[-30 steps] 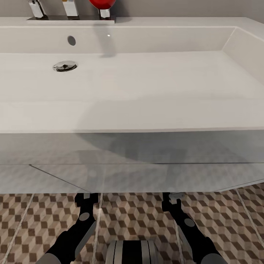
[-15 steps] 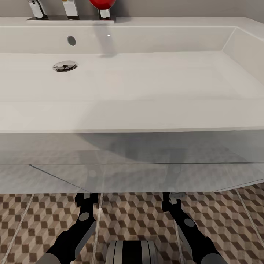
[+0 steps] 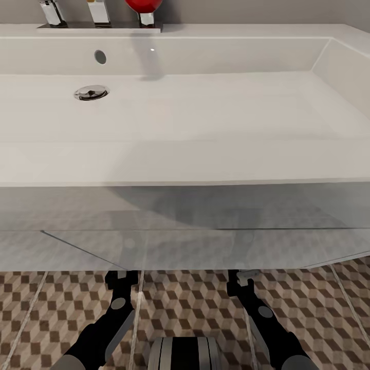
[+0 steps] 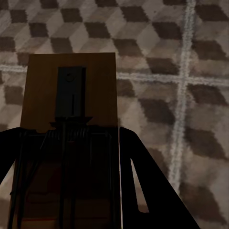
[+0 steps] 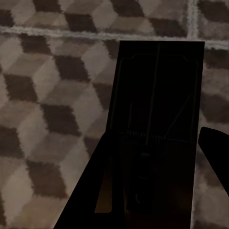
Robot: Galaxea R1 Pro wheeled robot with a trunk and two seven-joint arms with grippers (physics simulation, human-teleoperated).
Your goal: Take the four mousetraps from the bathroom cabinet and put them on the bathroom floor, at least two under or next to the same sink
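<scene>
tan-wood mousetrap point(image 4: 71, 95) sits clamped in the left gripper point(image 4: 71, 191), long axis running out along the fingers, above the bathroom floor point(image 4: 191, 119). right gripper point(image 5: 157, 200) likewise grips a second mousetrap point(image 5: 157, 90). both arms sit level at the sink point(image 3: 185, 164) front edge.

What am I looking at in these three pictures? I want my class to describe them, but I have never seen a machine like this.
It is a simulated two-armed robot in a bathroom. The large picture comes from a camera on its head: a wide white sink with a drain, and below it the patterned bathroom floor, where the left gripper and right gripper reach in under the sink's edge. The two dark pictures come from cameras on the wrists, looking along the fingers. The left gripper holds a wooden mousetrap; the right holds a second mousetrap. Both hang over the tiles, whether touching them I cannot tell.
</scene>
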